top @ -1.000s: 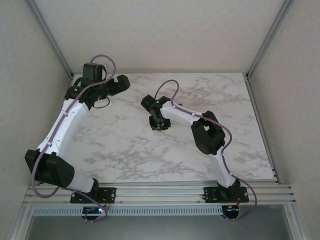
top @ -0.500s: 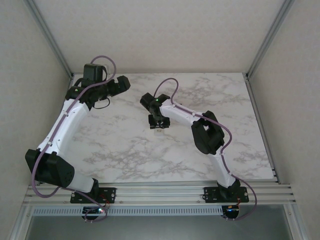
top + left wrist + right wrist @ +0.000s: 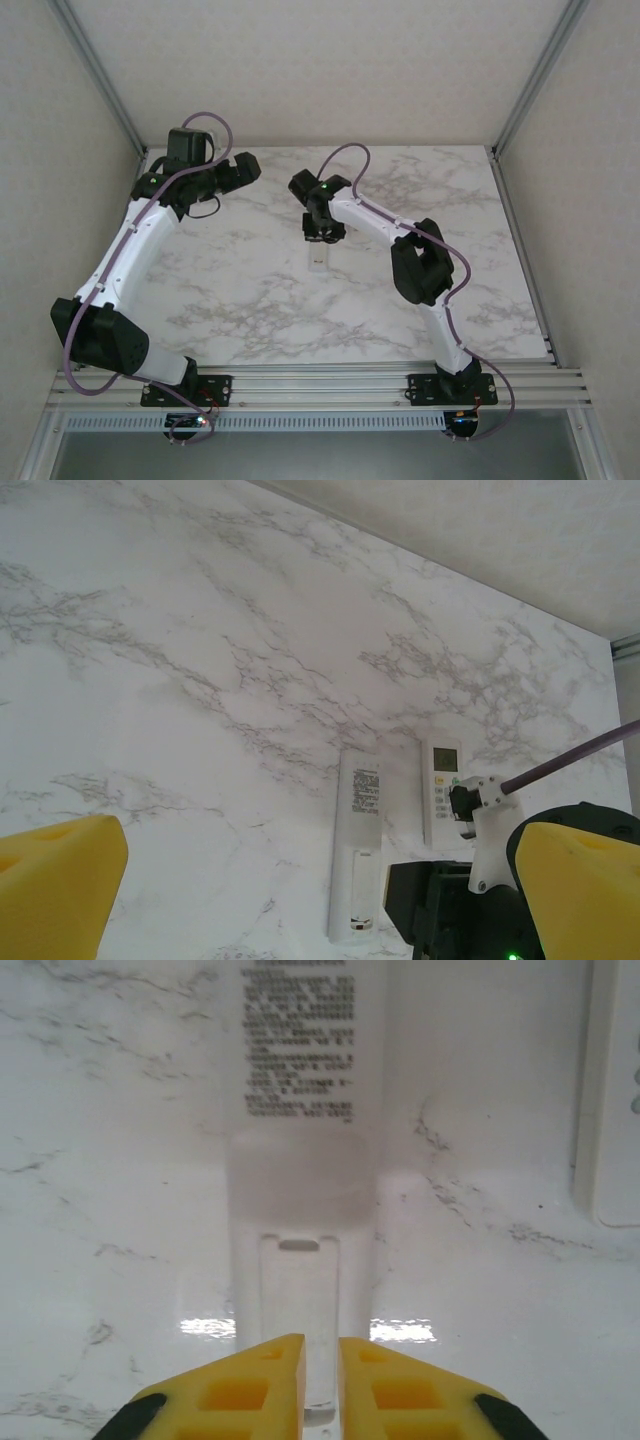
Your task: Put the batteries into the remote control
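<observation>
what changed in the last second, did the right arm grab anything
The right gripper moved toward the far side of the table, uncovering the near end of the face-down remote it had been hovering over. Its jaws are almost together above the remote's cover, with nothing seen between them, so no grab shows. The left gripper stayed where it was, wide open.

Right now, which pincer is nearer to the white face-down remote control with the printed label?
Right. The right pincer sits just over the battery-cover end of the white face-down remote control; the left pincer hangs far off to its left and farther back.
</observation>
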### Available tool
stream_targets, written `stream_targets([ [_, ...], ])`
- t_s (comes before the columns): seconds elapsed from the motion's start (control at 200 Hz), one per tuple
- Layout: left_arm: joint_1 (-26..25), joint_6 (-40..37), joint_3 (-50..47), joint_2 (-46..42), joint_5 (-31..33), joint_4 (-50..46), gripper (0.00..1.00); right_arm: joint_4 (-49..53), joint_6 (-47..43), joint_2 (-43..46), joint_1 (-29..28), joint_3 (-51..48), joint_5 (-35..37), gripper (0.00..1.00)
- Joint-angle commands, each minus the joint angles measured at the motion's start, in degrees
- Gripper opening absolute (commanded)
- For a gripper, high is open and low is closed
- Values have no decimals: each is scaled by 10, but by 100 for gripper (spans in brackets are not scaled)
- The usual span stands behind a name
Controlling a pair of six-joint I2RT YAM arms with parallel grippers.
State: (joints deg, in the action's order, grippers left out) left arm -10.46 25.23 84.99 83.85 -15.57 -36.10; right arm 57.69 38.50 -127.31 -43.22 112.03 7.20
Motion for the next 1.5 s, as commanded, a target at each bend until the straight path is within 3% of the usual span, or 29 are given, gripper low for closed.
stream_targets([
  [0.0,-3,-6,-6,0,1,1,100,16,-2,-28,-1,22,-7,13],
  [0.27,-2,-6,-6,2,1,2,100,19,0,-55,-1,25,-16,6],
  [0.856,-1,-6,-7,7,2,4,99,19,8,-63,-23,-25,-27,5],
  [1.497,-1,8,-29,12,-19,12,100,-28,41,-18,-70,-178,-70,2],
])
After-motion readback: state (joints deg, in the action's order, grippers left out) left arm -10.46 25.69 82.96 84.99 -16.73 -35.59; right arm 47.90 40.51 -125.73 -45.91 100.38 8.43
